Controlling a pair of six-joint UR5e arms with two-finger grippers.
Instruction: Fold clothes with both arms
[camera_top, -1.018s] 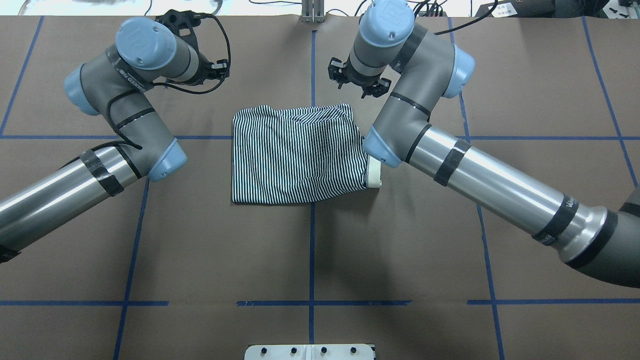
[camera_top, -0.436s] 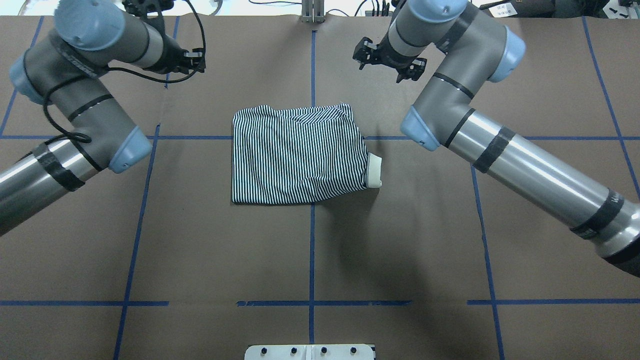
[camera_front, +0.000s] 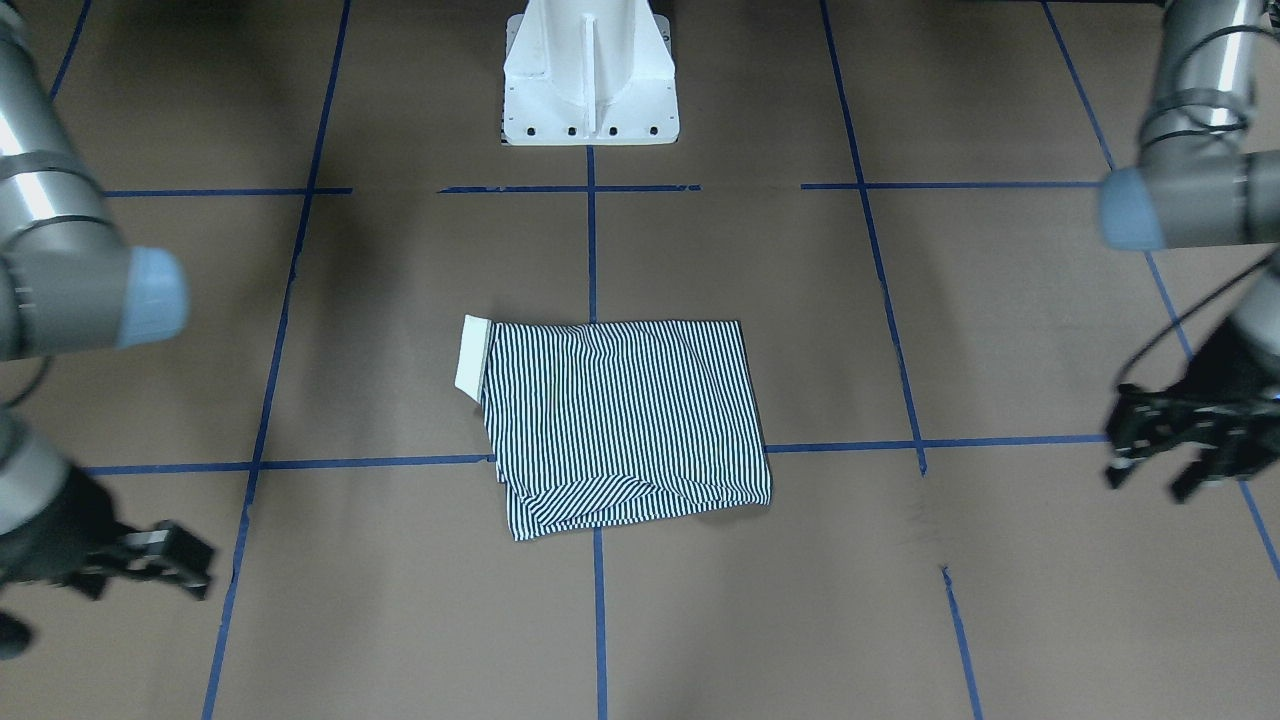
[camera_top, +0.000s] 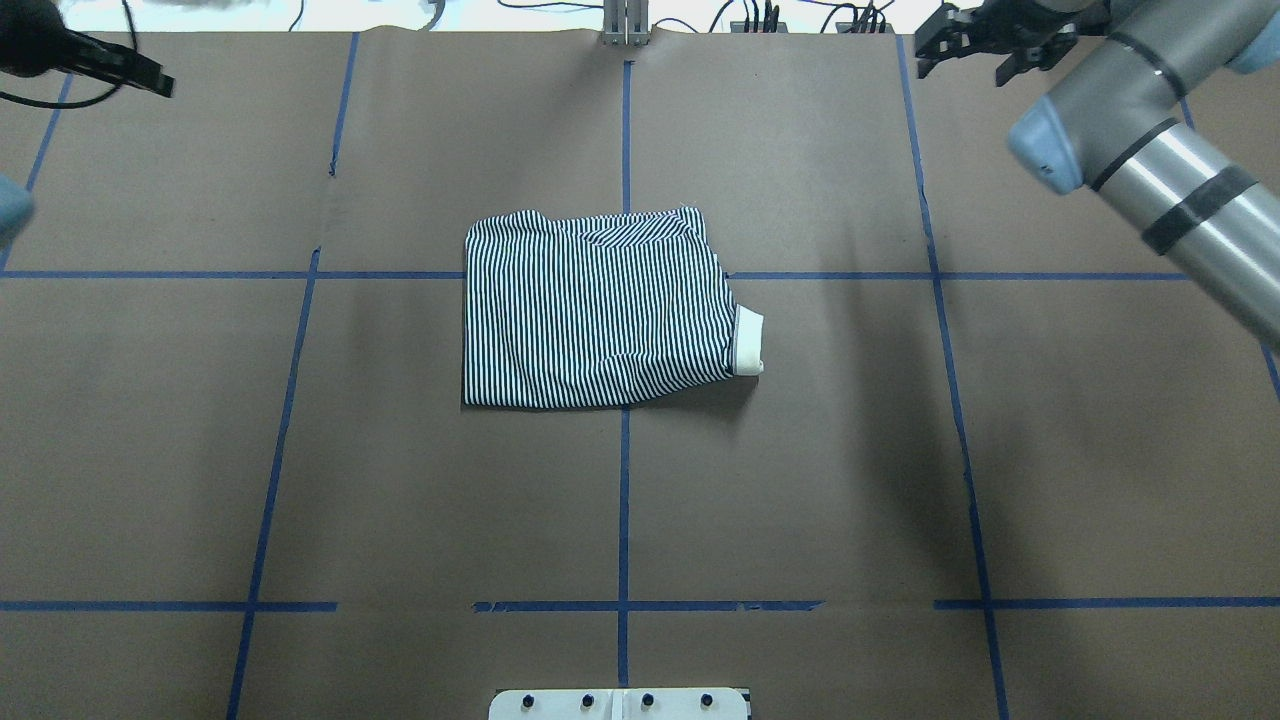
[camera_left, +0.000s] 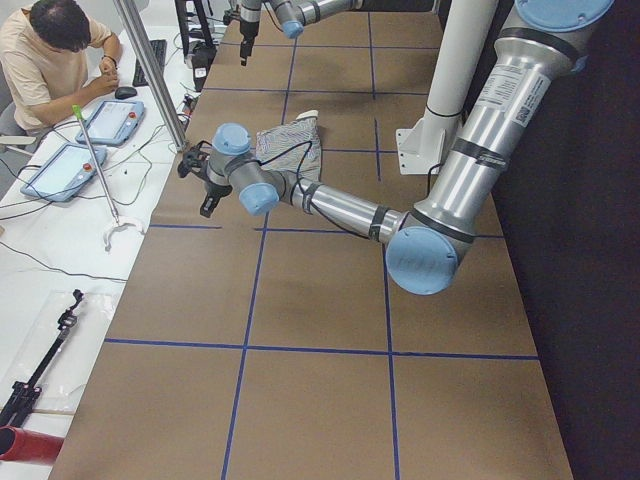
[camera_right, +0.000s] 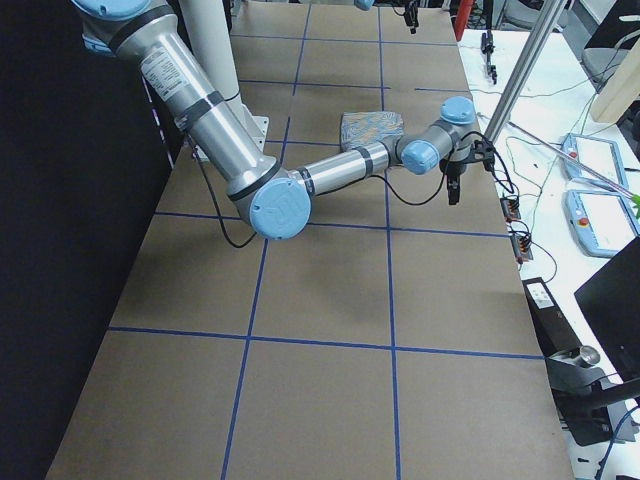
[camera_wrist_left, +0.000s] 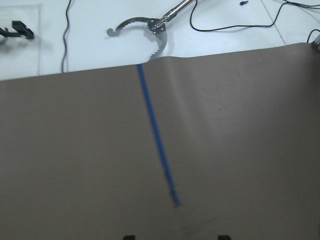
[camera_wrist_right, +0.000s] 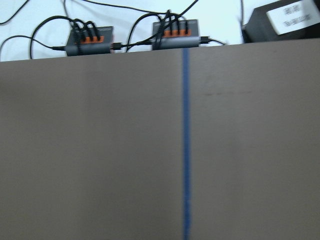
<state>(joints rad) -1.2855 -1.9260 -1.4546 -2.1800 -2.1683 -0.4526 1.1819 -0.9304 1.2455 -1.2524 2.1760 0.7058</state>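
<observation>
The striped polo shirt (camera_top: 600, 310) lies folded in a rough square at the table's middle, its cream collar (camera_top: 748, 343) sticking out on its right side. It also shows in the front-facing view (camera_front: 620, 420). My left gripper (camera_top: 150, 80) is open and empty over the far left corner, well away from the shirt. In the left wrist view its fingertips (camera_wrist_left: 129, 237) stand apart over bare brown paper. My right gripper (camera_top: 985, 45) is open and empty over the far right edge. Both show in the front-facing view, left (camera_front: 1170, 450) and right (camera_front: 185, 560).
Blue tape lines (camera_top: 624, 500) grid the brown table cover. The white pedestal base (camera_front: 590, 80) stands at the robot's side. Cable hubs (camera_wrist_right: 90, 40) and a metal grabber tool (camera_wrist_left: 150, 25) lie past the far edge. An operator (camera_left: 50, 50) sits beyond it.
Both arms have swung up and outward from beside the shirt, the left to the far left corner and the right to the far right. The shirt has not moved.
</observation>
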